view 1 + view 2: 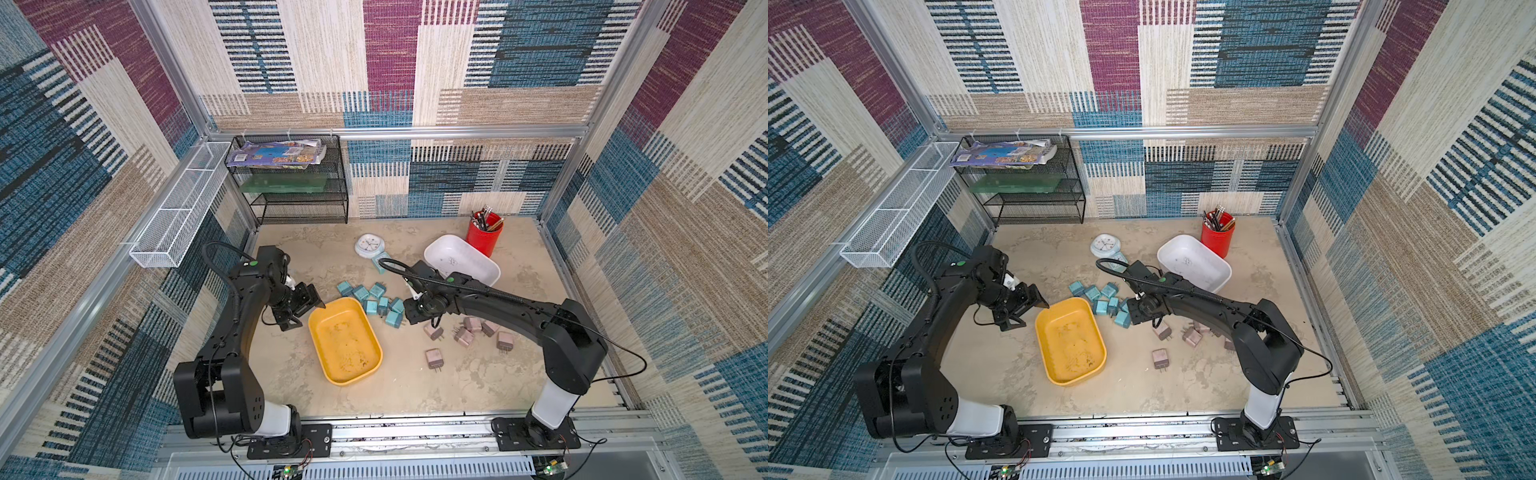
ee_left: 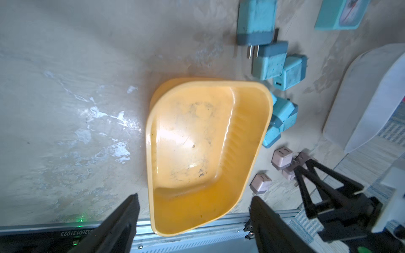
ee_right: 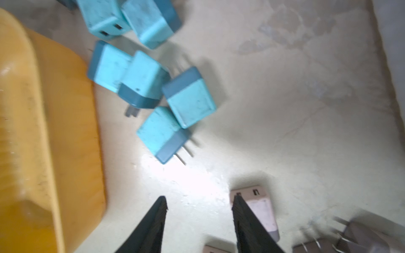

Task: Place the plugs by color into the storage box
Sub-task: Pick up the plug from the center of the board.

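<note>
Right end effector (image 3: 199, 198): released; fingers parted, bare bench (image 1: 415, 390) showing in the gap; lowered close to the bench between the two plug groups; nearest mauve plug (image 3: 260, 208) just beside the outer face of one finger, outside the gap, contact cannot be told; nearest teal plug (image 3: 163, 135) on its side, prongs pointing roughly toward the fingertips, ahead of them and apart.

Outward from the right end effector: teal plugs (image 1: 376, 301) in a tight cluster on the bench, several touching one another, lying between this end effector and the far end of the yellow storage box (image 1: 345, 345), some close against its outer wall; mauve plugs (image 1: 469, 330) in a loose group on the bench under and beside the right arm, on the side away from the yellow storage box; lone mauve plug (image 1: 434, 358) apart from that group, nearer the front edge.

Entry two: left end effector (image 2: 192, 198) released, fingers wide apart, gripping nothing; poised over the far left corner of the yellow storage box; teal plugs near, past that corner, untouched.

Remainder: white storage box (image 1: 465, 253) behind the right arm; red cup (image 1: 484, 239) of pens just behind it; teal clock (image 1: 380, 262) behind the teal plugs.
</note>
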Tool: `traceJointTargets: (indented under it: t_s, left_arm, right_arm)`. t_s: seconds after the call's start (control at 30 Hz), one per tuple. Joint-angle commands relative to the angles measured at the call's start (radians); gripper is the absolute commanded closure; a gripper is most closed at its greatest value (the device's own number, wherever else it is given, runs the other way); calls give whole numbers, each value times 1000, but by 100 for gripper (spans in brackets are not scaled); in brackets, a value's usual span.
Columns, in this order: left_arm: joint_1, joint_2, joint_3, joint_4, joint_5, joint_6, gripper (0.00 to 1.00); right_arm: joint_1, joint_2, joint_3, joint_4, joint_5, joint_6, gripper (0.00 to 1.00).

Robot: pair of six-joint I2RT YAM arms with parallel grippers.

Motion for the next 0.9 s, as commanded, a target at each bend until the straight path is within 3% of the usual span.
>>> traceJointTargets:
  t_s: [0.0,0.17,0.33,0.5,0.87]
  left_arm:
    - [3,6,21,-43,21,27,18]
    - [3,-27,-48,-27,27,18,18]
    - [2,-98,-148,-18,32,1,18]
    - [3,-136,-212,-14,53,-9,18]
    - [2,-140,-231,-10,42,-18,18]
  right_arm:
    - [4,4,12,-67,27,43,48]
    - [-40,-12,-69,-63,49,21,15]
    - [-84,-32,-182,0,41,-36,11]
    - [-105,-4,-227,64,27,-80,16]
    - [-85,39,-274,113,17,-88,48]
